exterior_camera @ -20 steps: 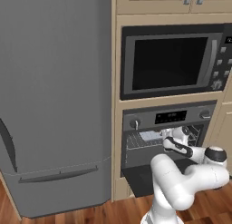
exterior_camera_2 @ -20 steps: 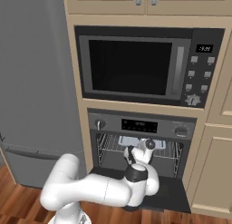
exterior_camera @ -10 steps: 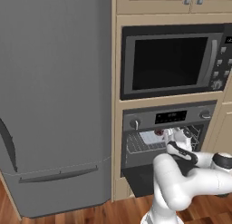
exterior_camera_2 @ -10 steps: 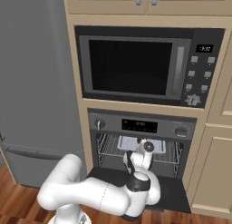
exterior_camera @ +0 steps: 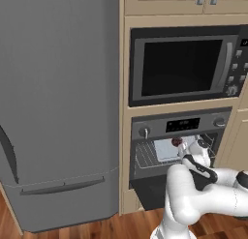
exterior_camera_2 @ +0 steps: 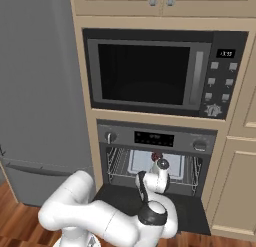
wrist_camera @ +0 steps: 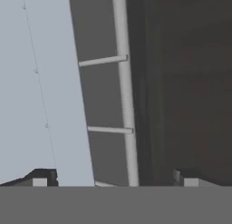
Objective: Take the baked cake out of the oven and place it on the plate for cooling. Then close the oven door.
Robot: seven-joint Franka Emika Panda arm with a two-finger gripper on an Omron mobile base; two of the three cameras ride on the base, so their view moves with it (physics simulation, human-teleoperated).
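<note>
Reaching into the open oven [exterior_camera_2: 155,138], the arm's fingers [wrist_camera: 43,177] are spread wide, holding nothing. A small reddish cake [exterior_camera_2: 156,155] sits on the pale tray [exterior_camera_2: 142,161] on the rack, just beside the hand; the oven door [exterior_camera_2: 190,213] lies folded down.

White arm bent forward, claw [wrist_camera: 111,177] wide open, empty.

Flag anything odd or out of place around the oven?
Nothing stands out. The black and steel oven has its dark glass-fronted door folded down, the small reddish-brown cake sits on the pale grey tray, and the gripper is open at the rack.
</note>
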